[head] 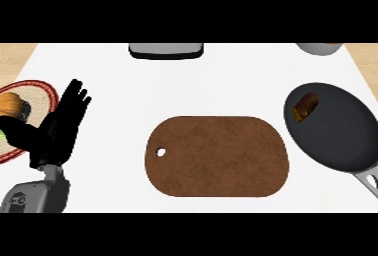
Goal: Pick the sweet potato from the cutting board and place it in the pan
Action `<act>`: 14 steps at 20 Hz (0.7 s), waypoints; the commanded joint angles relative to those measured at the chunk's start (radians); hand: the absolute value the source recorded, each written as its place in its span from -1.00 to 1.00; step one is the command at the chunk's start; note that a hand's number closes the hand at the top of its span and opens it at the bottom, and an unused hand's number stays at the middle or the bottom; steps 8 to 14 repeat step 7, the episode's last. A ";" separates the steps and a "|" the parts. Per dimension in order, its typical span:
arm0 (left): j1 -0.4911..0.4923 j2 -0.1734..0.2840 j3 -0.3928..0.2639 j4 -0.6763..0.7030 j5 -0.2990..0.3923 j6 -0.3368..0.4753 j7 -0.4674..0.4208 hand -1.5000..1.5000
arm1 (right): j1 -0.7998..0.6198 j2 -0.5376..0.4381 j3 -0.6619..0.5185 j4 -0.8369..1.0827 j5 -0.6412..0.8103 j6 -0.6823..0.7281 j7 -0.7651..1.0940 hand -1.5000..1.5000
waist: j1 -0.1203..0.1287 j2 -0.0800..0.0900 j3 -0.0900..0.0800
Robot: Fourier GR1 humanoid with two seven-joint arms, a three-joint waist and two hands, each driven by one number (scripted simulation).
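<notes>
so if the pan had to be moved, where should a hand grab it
By the handle, the grey bar that sticks out from the pan toward the lower right edge. Come from the right side and curl the fingers round it from above. It is narrow, while the dark bowl is broad and holds the sweet potato.

Cutting board: brown, mottled, wood-like, matt. Pan: dark grey, smooth, dull sheen; handle looks metallic. Counter: white, smooth, matt. Left hand: black, matt
</notes>
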 commanded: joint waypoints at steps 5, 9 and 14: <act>0.034 0.013 -0.007 -0.048 0.015 -0.027 0.030 0.00 | 0.108 -0.055 -0.015 -0.002 -0.031 0.189 -0.171 -1.00 | 0.010 -0.004 0.001; -0.017 0.004 -0.001 -0.026 -0.012 0.020 0.042 0.00 | 0.167 -0.035 0.004 -0.026 -0.021 0.198 -0.229 -1.00 | -0.008 -0.004 0.002; -0.017 0.004 -0.001 -0.026 -0.012 0.020 0.042 0.00 | 0.167 -0.035 0.004 -0.026 -0.021 0.198 -0.229 -1.00 | -0.008 -0.004 0.002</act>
